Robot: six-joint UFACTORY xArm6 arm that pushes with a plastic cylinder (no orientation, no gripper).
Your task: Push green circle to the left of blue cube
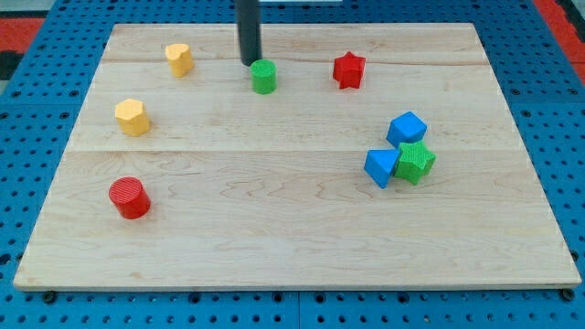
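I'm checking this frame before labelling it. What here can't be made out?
- Contact between my tip and the green circle: too close to tell.
- The rod's upper part: cut off by the view's top.
- Green block beside the blue cube: shape unclear.

My tip (pixel 249 61) stands near the board's (pixel 292 247) top edge, just to the left of and touching or nearly touching the green circle (pixel 263 77). The red star (pixel 348 69) lies to the circle's right. Toward the view's right, the blue cube (pixel 407 128) sits above the green star (pixel 415 162), with the blue triangle (pixel 381 167) beside it on the left. Two yellow blocks (pixel 178 58) (pixel 132 117) and the red cylinder (pixel 129 197) lie along the left side.
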